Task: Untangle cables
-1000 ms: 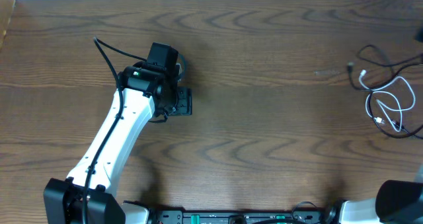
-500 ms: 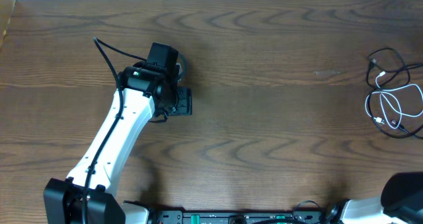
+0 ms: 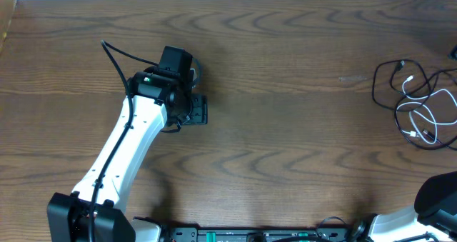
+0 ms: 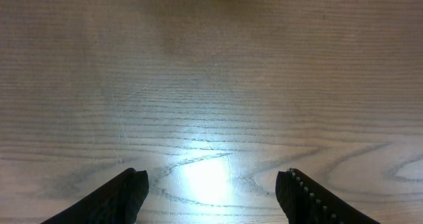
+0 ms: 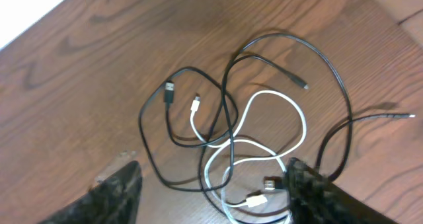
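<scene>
Cables (image 3: 418, 103): one loose tangle, black cords (image 5: 170, 92) looped through a white cord (image 5: 256, 201), flat on the desk (image 3: 285, 71) at its right edge, toward the far corner. Open wood spans the middle. Left gripper (image 4: 213, 187): fingers wide apart, empty, over wood toward the left. Right gripper (image 5: 215, 191): fingers wide apart above the tangle, clasping nothing.

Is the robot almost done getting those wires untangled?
Not nearly. Nothing looks done: the cables lie in one heap near the right edge of the table, with black loops crossing the white cable. Nothing is in hand either: the right tool hangs open above the heap, and the left tool is open over bare wood far away. All the pulling apart is left.
</scene>
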